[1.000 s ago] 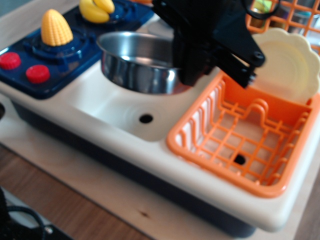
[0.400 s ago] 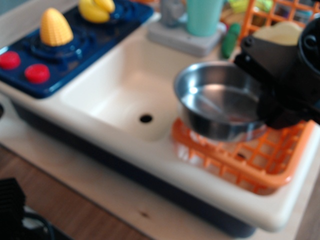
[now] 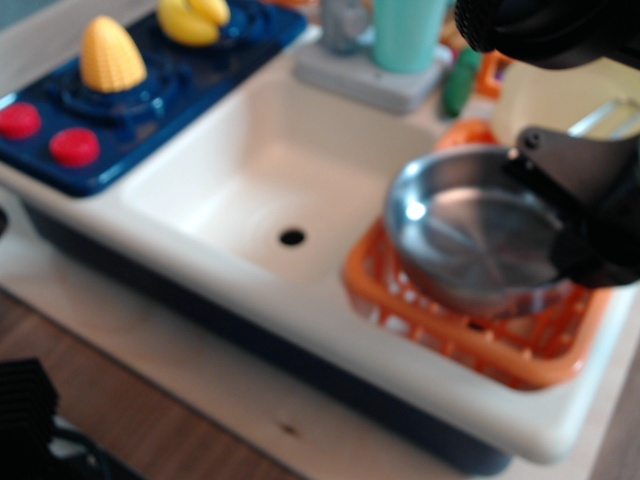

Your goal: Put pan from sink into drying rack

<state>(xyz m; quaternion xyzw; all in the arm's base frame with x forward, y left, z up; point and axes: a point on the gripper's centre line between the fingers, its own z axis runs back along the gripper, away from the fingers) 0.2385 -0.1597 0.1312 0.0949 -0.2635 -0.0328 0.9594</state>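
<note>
Pan [image 3: 470,235] sits over the drying rack [image 3: 440,320], tilted slightly so its open face turns toward the camera and left. Its lower edge appears to be inside the rack's walls, but motion blur hides the rim contact, so I cannot tell whether it rests on the grid or hangs just above it.

Gripper [image 3: 575,215] is on the pan's right side, a black mass covering the rim and the handle region. It looks clamped on that edge, since the pan stays tilted with nothing else propping it. The jaws themselves are too blurred to read. Gripping at the far right edge leaves the bowl free to drop between the rack walls, which likely explains the approach from that side.

Sink [image 3: 270,180] holds nothing; drain hole [image 3: 292,237] is fully exposed. The transfer is therefore past the carry stage and at placement.

Behind the rack: cream plate [image 3: 545,100], partly hidden by the arm. Teal cup [image 3: 408,32] stands at the sink's back edge. Corn [image 3: 110,55] and the red knobs [image 3: 48,133] on the blue stove [image 3: 150,100] are well apart from the work.

Judgement: what remains is to level the pan, settle it and let go.
</note>
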